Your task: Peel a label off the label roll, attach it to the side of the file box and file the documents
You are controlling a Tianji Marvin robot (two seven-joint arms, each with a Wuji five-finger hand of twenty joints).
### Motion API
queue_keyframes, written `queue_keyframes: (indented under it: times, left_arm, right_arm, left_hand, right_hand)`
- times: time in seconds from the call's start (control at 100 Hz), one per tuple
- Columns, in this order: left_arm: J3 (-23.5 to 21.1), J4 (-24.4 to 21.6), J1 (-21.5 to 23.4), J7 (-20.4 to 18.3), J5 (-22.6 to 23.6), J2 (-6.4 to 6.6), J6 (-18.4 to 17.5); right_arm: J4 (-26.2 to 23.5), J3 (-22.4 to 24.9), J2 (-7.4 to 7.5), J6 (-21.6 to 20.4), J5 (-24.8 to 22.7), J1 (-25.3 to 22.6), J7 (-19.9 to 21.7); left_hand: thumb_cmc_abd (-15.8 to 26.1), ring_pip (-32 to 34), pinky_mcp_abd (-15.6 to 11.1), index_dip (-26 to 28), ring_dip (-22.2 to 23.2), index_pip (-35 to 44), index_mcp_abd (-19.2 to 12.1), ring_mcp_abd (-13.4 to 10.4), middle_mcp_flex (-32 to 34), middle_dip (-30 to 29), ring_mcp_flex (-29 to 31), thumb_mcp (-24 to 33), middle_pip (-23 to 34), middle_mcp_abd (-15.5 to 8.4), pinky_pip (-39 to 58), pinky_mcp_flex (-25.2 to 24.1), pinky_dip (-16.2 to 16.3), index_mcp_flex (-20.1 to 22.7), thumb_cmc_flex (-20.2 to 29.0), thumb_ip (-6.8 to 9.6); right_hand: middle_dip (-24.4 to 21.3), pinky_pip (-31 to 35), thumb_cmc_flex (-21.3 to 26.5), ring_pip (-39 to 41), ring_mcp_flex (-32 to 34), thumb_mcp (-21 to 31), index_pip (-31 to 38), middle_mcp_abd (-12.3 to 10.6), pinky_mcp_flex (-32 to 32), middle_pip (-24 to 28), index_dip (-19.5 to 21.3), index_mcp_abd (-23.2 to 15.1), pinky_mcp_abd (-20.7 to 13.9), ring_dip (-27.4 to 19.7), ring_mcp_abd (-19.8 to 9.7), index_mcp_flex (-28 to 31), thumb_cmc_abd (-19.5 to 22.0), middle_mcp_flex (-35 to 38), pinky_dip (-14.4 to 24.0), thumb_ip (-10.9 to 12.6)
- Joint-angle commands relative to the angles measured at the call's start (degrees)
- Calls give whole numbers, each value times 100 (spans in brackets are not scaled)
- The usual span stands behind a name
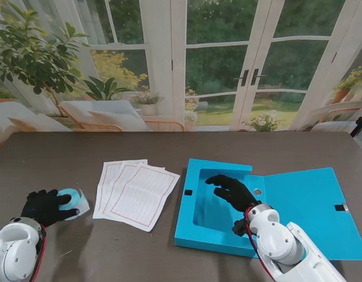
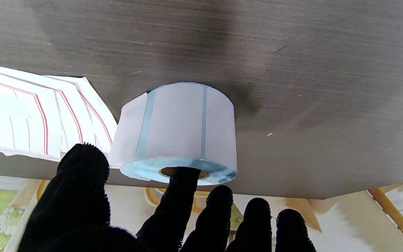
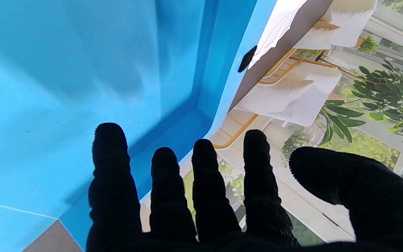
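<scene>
The open blue file box (image 1: 213, 202) lies right of centre, the right hand (image 1: 233, 191) spread empty over its tray. Three documents (image 1: 134, 191) fan out beside it. At far left, the left hand (image 1: 46, 205) steadies the label roll (image 1: 72, 202), one finger in its core; peeling seemingly comes next, needing a pinch on the loose label edge. Grip firmness is unclear.

Label roll (image 1: 72, 201) left, documents (image 1: 136, 192) middle, file box (image 1: 213, 202) right.

Dark wood-grain worktop (image 1: 169, 147). Lying on it: label roll (image 1: 72, 202) lower left of frame, fanned documents (image 1: 137, 191) centre-left, open blue file box (image 1: 228, 205) centre-right.
</scene>
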Motion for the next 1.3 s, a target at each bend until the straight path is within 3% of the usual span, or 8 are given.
queue_keyframes:
  times: [0.0,0.22,0.56,0.61,0.75,0.95,1.15,1.29]
  left_arm:
    - [15,15,-14,-160,53,19,1]
    - [105,90,-111,-279,342,54,-37]
    - [313,344,-298,-107,616,71,-52]
    - [335,371,-314,-68,636,70,-43]
    - [368,359,-316,-78,719,72,22]
    - [457,404,-356,-178,928,87,167]
    - [551,531,-408,-52,1109,89,282]
    - [575,613,-409,214,1145,75,321]
  right_arm:
    - [13,-22,-22,11,9,-17,84]
    - [40,-31,-25,2,27,-6,81]
    - [34,-32,-31,13,68,-17,76]
    - [35,-29,-32,13,78,-17,78]
    - [38,-18,-37,16,107,-19,72]
    - [42,-14,-43,16,160,-22,72]
    - [48,-12,-44,25,189,-21,85]
    - [51,-12,-47,30,214,-19,84]
  left_hand:
    - [-39,83,-73,52,163,20,189,36,-134,148,16,-121,28,116,96,4,218,-180,-111,43]
    - [-146,79,-124,123,269,80,124,-41,-499,247,-178,-80,-83,58,85,-110,379,-314,-188,30]
    - [-375,-251,-143,207,42,201,42,-40,-816,19,-382,401,-220,-30,-186,-303,216,-349,-216,-1]
    - [-495,-295,-138,183,-28,203,34,-31,-829,-68,-348,928,-170,-32,-223,-275,124,-414,-477,-76]
    - [-529,-257,-121,169,-3,159,48,2,-787,-49,-332,989,-164,-30,-191,-267,142,-530,-508,-92]
    - [-664,-239,-66,204,10,176,391,69,-629,-4,-272,1082,-107,105,-164,-212,146,-700,-564,-114]
    - [-800,-209,-25,622,24,842,537,126,-756,31,-241,1399,-150,142,-140,-134,126,-1194,-695,-198]
    - [-800,-185,41,871,14,1546,371,203,-634,57,-197,1456,-110,194,-134,-76,103,-1384,-730,-203]
  right_hand:
    - [-40,-136,41,-34,169,-179,27,47,-2276,-26,-59,-21,-157,29,-5,67,135,129,121,156]
    - [-40,-139,44,-32,174,-179,31,48,-2278,-25,-61,-15,-154,30,0,79,134,130,125,159]
    - [-40,-141,44,-33,176,-181,34,49,-2277,-23,-64,-12,-155,30,3,78,130,134,131,161]
    - [-40,-142,48,-34,175,-178,33,50,-2278,-23,-64,-10,-153,30,3,75,126,132,131,162]
    - [-39,-142,58,-27,195,-172,37,71,-2275,-19,-65,8,-148,33,16,86,122,151,134,165]
    - [-40,-144,65,-18,226,-169,44,90,-2268,-16,-67,42,-143,37,35,95,112,188,133,172]
    - [-41,-147,70,-19,229,-169,44,97,-2265,-18,-73,43,-145,36,44,101,116,199,132,176]
    - [-41,-148,68,-17,238,-172,50,95,-2263,-18,-75,53,-141,36,53,115,115,204,132,178]
